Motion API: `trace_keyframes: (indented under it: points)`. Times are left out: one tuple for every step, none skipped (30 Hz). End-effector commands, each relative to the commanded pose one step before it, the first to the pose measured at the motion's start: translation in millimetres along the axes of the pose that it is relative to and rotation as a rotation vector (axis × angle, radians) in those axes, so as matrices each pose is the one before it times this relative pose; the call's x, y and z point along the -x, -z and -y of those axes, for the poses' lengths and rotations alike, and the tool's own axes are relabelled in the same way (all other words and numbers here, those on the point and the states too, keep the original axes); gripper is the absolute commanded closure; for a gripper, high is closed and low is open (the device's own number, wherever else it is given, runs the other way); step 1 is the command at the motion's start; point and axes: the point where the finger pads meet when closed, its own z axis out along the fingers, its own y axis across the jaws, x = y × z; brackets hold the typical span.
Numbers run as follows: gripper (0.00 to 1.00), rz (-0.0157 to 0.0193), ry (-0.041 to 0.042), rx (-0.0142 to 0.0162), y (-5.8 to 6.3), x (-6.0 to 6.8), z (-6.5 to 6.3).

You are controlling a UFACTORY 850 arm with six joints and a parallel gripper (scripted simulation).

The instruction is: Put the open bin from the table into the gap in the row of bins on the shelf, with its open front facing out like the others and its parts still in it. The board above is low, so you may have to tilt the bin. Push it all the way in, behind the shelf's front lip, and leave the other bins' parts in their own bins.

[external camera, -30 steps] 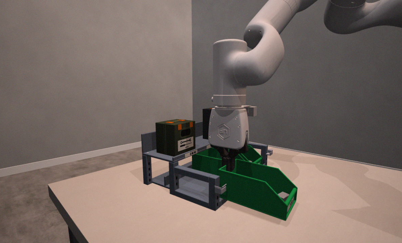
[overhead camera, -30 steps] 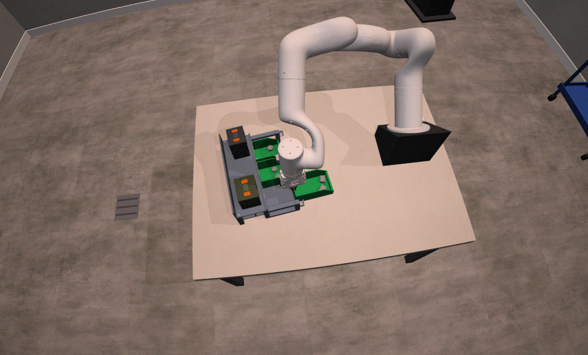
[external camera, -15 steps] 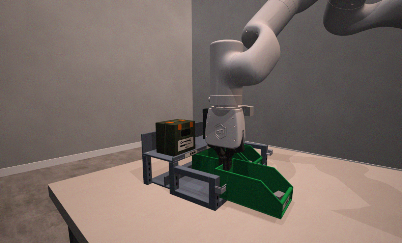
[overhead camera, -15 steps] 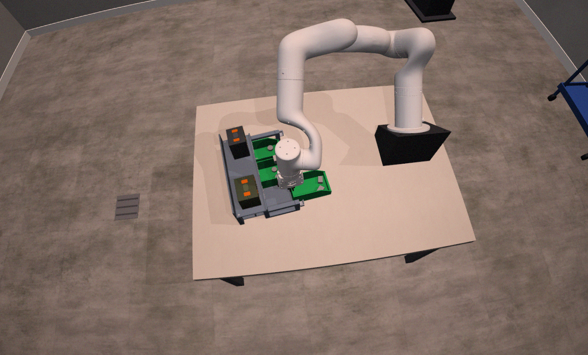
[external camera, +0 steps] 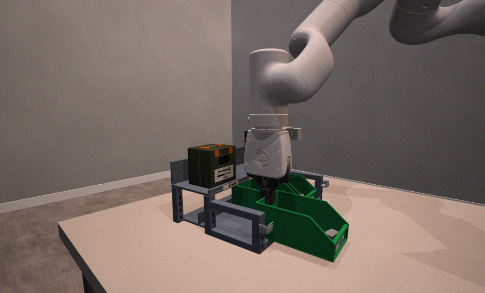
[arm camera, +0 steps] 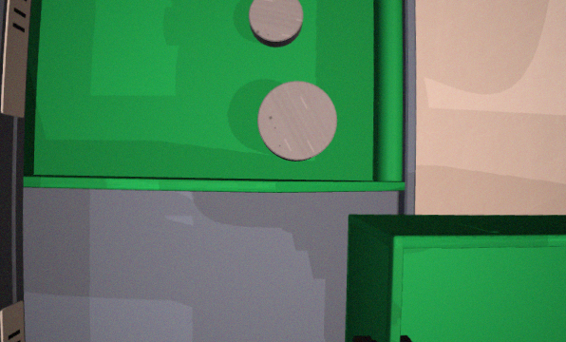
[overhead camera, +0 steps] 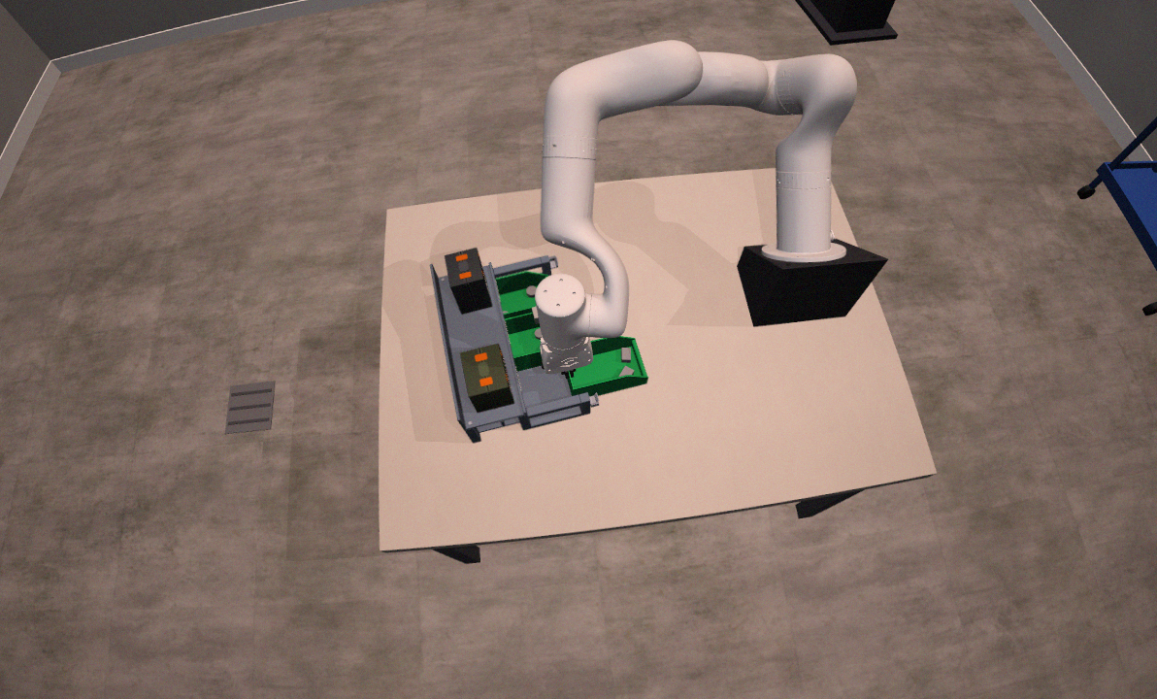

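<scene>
We see a grey shelf [external camera: 215, 189] at the centre of the exterior view, standing on the beige table [external camera: 171, 254]. Its lower level holds green bins [external camera: 302, 184] whose open fronts face right; in the wrist view the neighbouring bin [arm camera: 122, 95], in the upper half of the frame, carries two grey discs [arm camera: 296, 121]. Below it lies the bare grey shelf floor [arm camera: 169, 266] of the gap. On the upper board stand two toolboxes, one dark olive, one black.

The open bin [external camera: 302, 226] is bright green, with sloping side walls and a low front lip bearing a small label. It rests on the table at lower right of centre, its back wall at the shelf's front edge, grey blocks [overhead camera: 624, 353] lying inside.

The gripper [external camera: 269, 195] points straight down, its fingers pinching the bin's back wall.
</scene>
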Motion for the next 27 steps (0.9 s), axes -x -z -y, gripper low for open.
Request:
trace_keyframes:
  points:
    - [1.00,0.00064,-0.00076,-0.00183,1.11,0.06,0.99]
    - [1.00,0.00000,0.00000,0.00000,0.00,0.00,0.00]
    - [1.00,0.00000,0.00000,0.00000,0.00,0.00,0.00]
    - [1.00,0.00000,0.00000,0.00000,0.00,0.00,0.00]
    - [1.00,-0.00003,0.00006,-0.00598,-0.29,0.00,-0.56]
    - [1.00,0.00000,0.00000,-0.00600,-0.29,0.00,-0.52]
    - [1.00,0.00000,0.00000,-0.00600,-0.29,0.00,-0.52]
    - [1.00,0.00000,0.00000,-0.00600,-0.28,0.00,-0.52]
    - [1.00,0.00000,0.00000,-0.00600,-0.28,0.00,-0.52]
    - [1.00,0.00000,0.00000,0.00000,0.00,0.00,0.00]
    - [1.00,0.00000,0.00000,0.00000,0.00,0.00,0.00]
    - [1.00,0.00000,0.00000,0.00000,0.00,0.00,0.00]
    - [1.00,0.00000,0.00000,0.00000,0.00,0.00,0.00]
    - [1.00,0.00000,0.00000,0.00000,0.00,0.00,0.00]
    - [1.00,0.00000,0.00000,0.00000,0.00,0.00,0.00]
    - [1.00,0.00000,0.00000,0.00000,0.00,0.00,0.00]
    - [1.00,0.00000,0.00000,0.00000,0.00,0.00,0.00]
    - [1.00,0.00000,0.00000,0.00000,0.00,0.00,0.00]
    - [1.00,0.00000,0.00000,0.00000,0.00,0.00,0.00]
    - [1.00,0.00000,0.00000,0.00000,0.00,0.00,0.00]
    - [1.00,0.00000,0.00000,0.00000,0.00,0.00,0.00]
    - [1.00,0.00003,-0.00008,-0.00594,-0.06,0.00,-0.20]
    - [1.00,0.00000,0.00001,-0.00600,-0.06,0.00,-0.22]
    - [1.00,0.00000,0.00001,-0.00600,-0.06,0.00,-0.22]
    - [1.00,0.00000,0.00001,-0.00600,-0.06,0.00,-0.22]
    - [1.00,0.00000,0.00001,-0.00600,-0.06,0.00,-0.22]
    - [1.00,0.00000,0.00000,0.00000,0.00,0.00,0.00]
